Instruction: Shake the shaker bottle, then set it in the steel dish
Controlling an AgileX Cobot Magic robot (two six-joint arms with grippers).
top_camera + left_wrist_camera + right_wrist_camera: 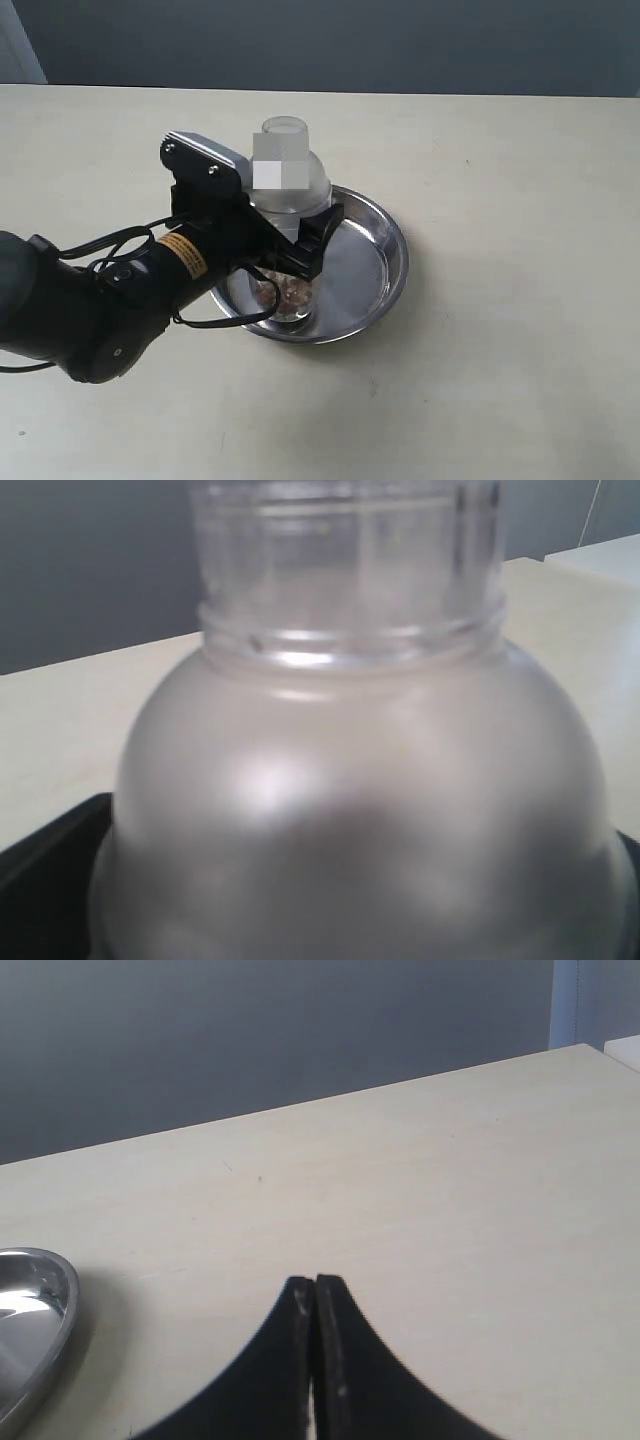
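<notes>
Items on bench (500,150), as seen from the floor:

1. Bottle (305,190): frosted dome, clear round cap (283,135) on top. Stands upright inside the dish (392,250), over its L half. Brown granules (291,291) sit at the base, low between the dish walls. Can't tell if the base touches the dish floor or sits just above it.
2. Dish: round, shiny steel, approx. mid-bench. R half bare and mirror-like.
3. L claw (296,240): open round the bottle's mid body, below the dome, one black finger (325,228) on the far side. In L wrist view the dome fills nearly the whole pic, black finger edges at the lower corners.
4. R claw (315,1300): clamped together, tips touching, holding nothing. Hangs over bare bench, apart from the dish, whose rim shows at the edge of R wrist view. Not visible in ext. view.
</notes>
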